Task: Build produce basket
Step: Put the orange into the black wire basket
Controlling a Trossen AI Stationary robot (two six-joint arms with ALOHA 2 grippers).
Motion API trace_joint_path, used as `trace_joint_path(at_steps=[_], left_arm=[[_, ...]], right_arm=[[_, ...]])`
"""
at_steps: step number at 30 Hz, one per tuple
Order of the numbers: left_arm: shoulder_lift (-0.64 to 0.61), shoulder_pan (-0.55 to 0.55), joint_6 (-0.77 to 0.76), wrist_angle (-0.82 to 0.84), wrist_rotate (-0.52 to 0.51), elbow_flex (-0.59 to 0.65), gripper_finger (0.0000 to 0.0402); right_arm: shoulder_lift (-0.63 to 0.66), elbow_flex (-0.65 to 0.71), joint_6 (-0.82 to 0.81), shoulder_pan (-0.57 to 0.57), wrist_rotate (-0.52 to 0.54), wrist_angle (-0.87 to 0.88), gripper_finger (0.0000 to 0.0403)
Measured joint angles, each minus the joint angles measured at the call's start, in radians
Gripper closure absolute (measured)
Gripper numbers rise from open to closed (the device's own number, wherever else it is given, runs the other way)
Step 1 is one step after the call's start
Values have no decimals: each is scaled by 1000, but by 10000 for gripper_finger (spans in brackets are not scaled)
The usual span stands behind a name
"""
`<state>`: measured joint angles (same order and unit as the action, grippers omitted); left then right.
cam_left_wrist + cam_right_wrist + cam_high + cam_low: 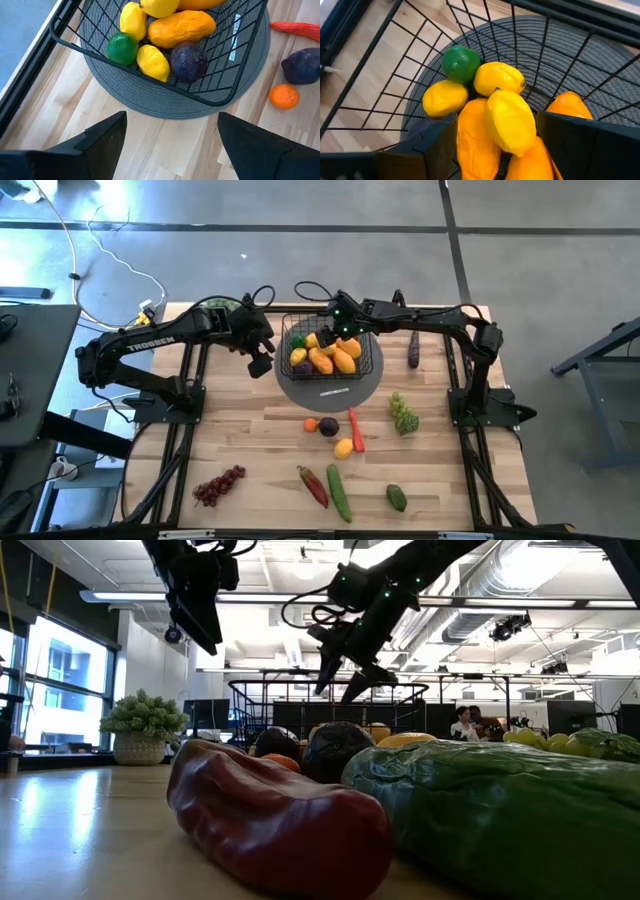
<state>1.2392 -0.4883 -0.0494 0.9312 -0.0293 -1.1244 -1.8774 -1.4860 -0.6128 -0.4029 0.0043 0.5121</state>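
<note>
The right gripper hovers over the basket on the bench, fingers apart, a lemon between them; it should release low. The left gripper waits open beside it.

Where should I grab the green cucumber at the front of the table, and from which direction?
Take the cucumber across its middle, coming straight down from above. It lies flat on the table, long and slim, so the fingers should close across its narrow width. A red chilli lies close on one side, so set the fingers with care there. The left gripper is open beside the basket.
</note>
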Motion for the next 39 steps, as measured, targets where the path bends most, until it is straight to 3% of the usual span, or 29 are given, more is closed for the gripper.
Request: trace_joint_path(at_steps=[5, 16, 27, 39], left_arm=[[0, 8, -1, 0, 59, 0, 101], [0, 166, -18, -25, 44, 0, 101], [0, 326, 27, -197, 39, 0, 101], [72, 436, 24, -249, -61, 1, 101]], right_arm=[[19, 0, -16, 3, -13, 0, 148], [149, 0, -61, 47, 76, 11, 148], [244, 0, -85, 84, 192, 88, 148], [331, 0, -74, 76, 213, 101, 148]])
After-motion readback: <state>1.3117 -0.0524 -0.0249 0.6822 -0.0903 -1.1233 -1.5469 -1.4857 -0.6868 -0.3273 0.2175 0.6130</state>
